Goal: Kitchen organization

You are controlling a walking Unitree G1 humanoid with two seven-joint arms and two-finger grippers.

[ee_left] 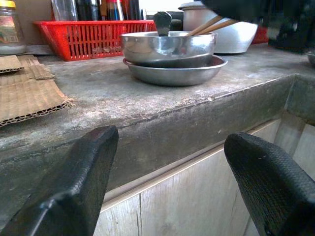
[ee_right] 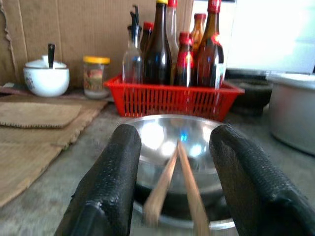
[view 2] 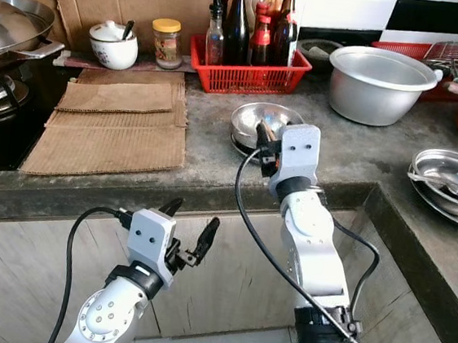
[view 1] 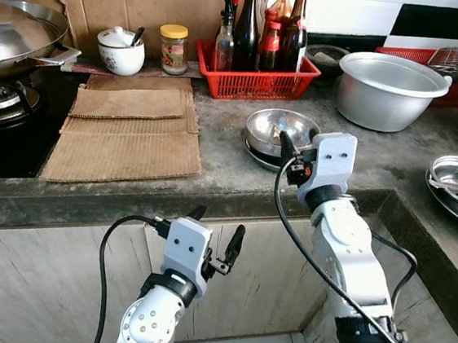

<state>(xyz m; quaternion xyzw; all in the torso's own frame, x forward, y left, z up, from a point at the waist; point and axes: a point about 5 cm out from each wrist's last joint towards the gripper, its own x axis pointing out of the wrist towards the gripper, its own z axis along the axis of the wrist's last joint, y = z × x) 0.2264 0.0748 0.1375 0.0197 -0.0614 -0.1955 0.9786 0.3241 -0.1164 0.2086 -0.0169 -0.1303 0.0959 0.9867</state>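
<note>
A small steel bowl (view 1: 268,127) sits in a shallow steel plate (ee_left: 147,73) on the grey counter (view 1: 221,167). My right gripper (ee_right: 172,140) hovers at the bowl's near rim, open. A pair of wooden chopsticks (ee_right: 173,179) slants between its fingers (ee_right: 115,172) down into the bowl; the fingers stand well apart from them. In the left wrist view the chopsticks (ee_left: 209,24) rise out of the bowl toward that gripper. My left gripper (view 1: 217,226) hangs open and empty just out from the counter's front edge, slightly above the height of its top, before the cupboard front.
A red basket of bottles (view 1: 255,80) stands behind the bowl, a large aluminium basin (view 1: 389,90) to its right. Cardboard sheets (view 1: 127,128), a wok (view 1: 14,34) on the stove, a white pot (view 1: 120,52) and a jar (view 1: 174,49) lie left. A steel dish (view 2: 449,182) holds more chopsticks.
</note>
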